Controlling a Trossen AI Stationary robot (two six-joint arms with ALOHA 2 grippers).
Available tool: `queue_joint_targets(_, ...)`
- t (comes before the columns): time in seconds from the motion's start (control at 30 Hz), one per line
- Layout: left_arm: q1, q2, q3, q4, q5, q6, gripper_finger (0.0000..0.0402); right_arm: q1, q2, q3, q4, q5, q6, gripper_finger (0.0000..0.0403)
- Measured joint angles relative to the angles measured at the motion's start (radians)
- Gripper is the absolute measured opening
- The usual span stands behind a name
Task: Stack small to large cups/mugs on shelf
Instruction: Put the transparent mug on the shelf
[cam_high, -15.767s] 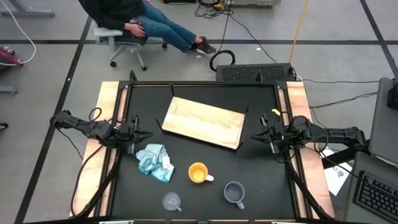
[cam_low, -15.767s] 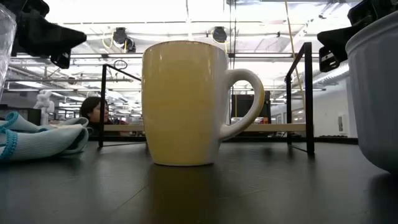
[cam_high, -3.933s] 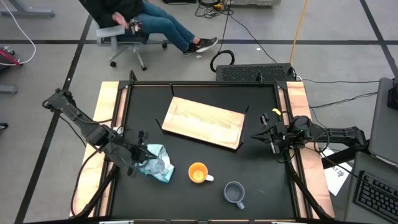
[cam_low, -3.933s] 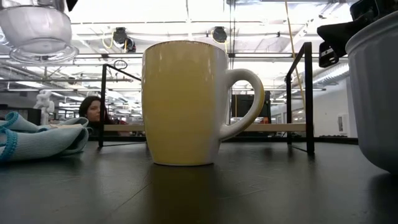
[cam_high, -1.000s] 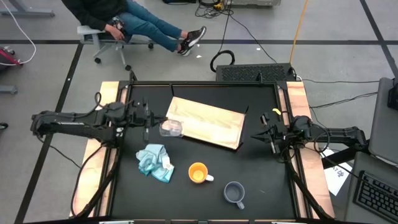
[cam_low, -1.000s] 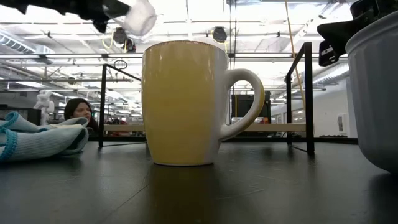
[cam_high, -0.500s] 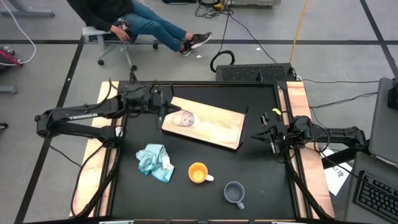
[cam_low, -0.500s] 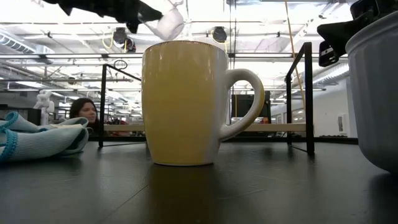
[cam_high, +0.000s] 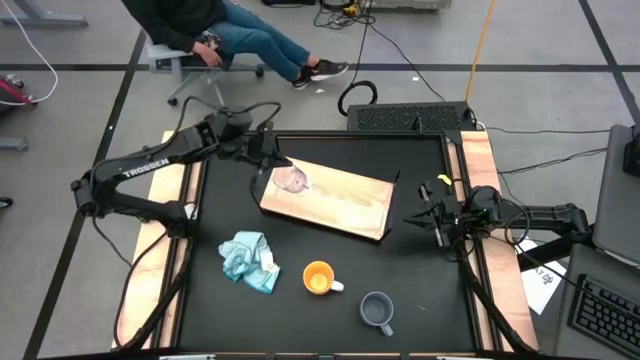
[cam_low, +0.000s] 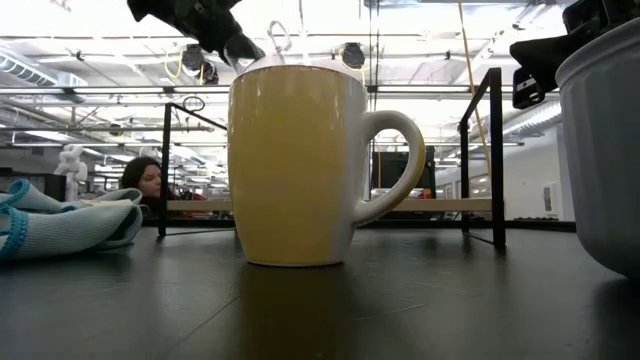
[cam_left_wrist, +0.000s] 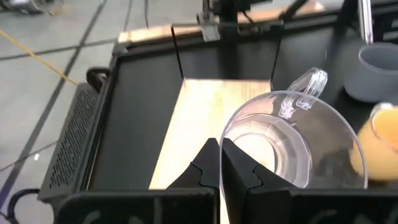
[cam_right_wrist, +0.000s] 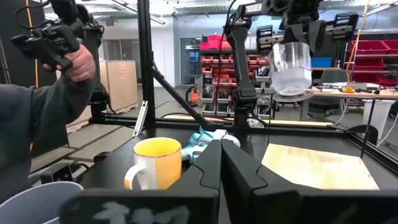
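L gripper (cam_high: 268, 160) is shut on the rim of the small clear glass cup w/ handle (cam_high: 292, 180), holding it upright in the air over the near-left corner of the flat light wooden shelf board (cam_high: 345, 200); the right wrist view shows the cup clear of the board, not touching. Rim pinch probably keeps the base free so it can be set flat. The board lies angled on the black tabletop (cam_high: 420, 290) toward its far edge, mid-width. Smallest cup goes first, so this looks like the 1st placement, prob. w/ room left alongside for the bigger ones. Orange mug w/ white handle (cam_high: 319, 278) and grey-blue handled mug (cam_high: 377, 311) wait near the tabletop's front edge, apart from each other; crumpled light blue cloth (cam_high: 248, 259) sits left of the orange mug. R gripper (cam_high: 430, 222) is parked at the right edge, fingers together, holding nothing.
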Motion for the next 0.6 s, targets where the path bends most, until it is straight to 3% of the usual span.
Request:
queue_joint_targets(0.3,-0.002,0.154,0.127,-0.17,0.002,0.139,0.0,0.0,0.0,0.0,0.004,0.0,0.0,0.0)
queue_joint_targets(0.6,-0.002,0.224,0.146,-0.247,0.001,0.225,0.0,0.0,0.0,0.0,-0.001,0.0,0.0,0.0)
